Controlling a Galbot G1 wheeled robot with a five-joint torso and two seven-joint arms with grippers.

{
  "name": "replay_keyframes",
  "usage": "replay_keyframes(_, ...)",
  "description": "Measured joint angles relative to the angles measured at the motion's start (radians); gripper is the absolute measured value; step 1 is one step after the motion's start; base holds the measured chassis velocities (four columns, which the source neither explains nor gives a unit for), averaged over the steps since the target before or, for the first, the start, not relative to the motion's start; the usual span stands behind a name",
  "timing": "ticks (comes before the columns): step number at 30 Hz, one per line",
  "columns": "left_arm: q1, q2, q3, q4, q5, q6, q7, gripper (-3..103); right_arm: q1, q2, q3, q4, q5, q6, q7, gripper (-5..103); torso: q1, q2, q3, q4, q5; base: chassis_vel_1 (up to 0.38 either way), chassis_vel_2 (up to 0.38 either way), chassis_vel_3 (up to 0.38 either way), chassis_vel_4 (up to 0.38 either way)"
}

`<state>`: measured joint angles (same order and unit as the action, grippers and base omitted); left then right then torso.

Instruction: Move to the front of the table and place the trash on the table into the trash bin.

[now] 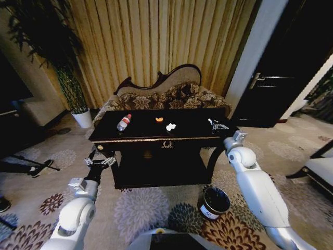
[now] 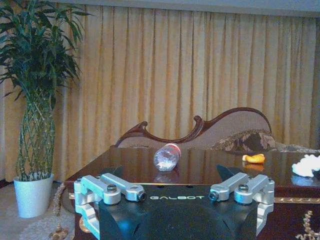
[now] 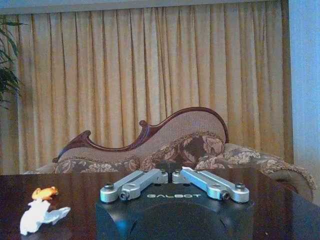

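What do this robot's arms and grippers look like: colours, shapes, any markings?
Both arms have smooth, rounded white-grey shells with ball-like joints. The left gripper and right gripper share one design: a black body with "GALBOT" printed in pale letters, and silver metal linkage bars joined by dark round bolts. The wrist views show the linkages closest. No loose cables are visible.

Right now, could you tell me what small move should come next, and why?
Probably move the right hand, hovering at the table's right end, off the table toward the trash bin, as it already holds a small white piece of trash. Its jaws look shut, so open them only over the bin.
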<state>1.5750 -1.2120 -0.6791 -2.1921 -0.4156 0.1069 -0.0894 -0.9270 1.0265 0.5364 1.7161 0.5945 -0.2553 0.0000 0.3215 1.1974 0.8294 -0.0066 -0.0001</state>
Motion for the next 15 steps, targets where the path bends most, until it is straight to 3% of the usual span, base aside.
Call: replay_keyframes(15,0.004,-0.003,-0.001,-0.002,0.001,-0.002,0.001,100,-0.022,0.015,0.010,-0.003,-0.009,0.014,0.000,0,0.000,0.000,0.000,0.0001,-0.0001,0.108,-0.105,-0.101,0.106)
